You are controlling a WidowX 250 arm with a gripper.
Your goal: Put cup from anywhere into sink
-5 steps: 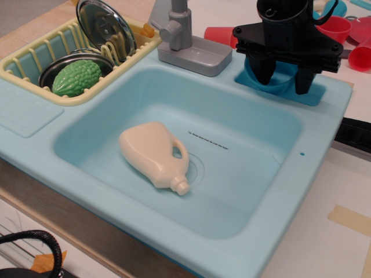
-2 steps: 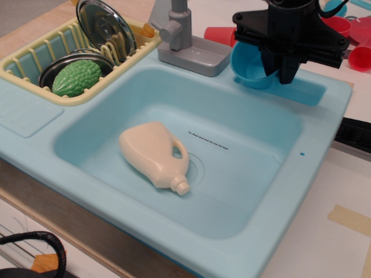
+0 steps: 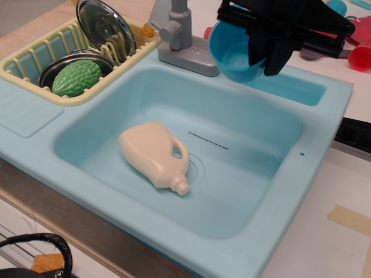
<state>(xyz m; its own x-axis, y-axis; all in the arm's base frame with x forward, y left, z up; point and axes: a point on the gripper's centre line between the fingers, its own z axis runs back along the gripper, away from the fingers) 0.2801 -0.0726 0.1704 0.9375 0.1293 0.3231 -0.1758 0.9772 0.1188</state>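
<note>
The medium-blue cup [image 3: 233, 54] hangs tilted in the air above the back edge of the basin, its mouth facing left and toward the camera. My black gripper [image 3: 265, 53] is shut on the cup's right rim, one finger inside and one outside. The pale aqua sink [image 3: 301, 174] fills the middle of the view, with its grey faucet [image 3: 182, 37] at the back. A cream plastic jug [image 3: 155, 155] lies on its side on the basin floor, below and left of the cup.
A yellow dish rack [image 3: 35, 58] at the left holds a metal pot, a green bumpy vegetable [image 3: 76, 77] and a metal lid [image 3: 105, 26]. Red and pink cups [image 3: 359, 52] stand behind the sink at the right. A small recessed tray [image 3: 295, 88] sits at the sink's back right.
The gripper closed on the cup in the back-right recess, lifted it, and carried it left and up over the basin's back edge. The cup now tilts.
</note>
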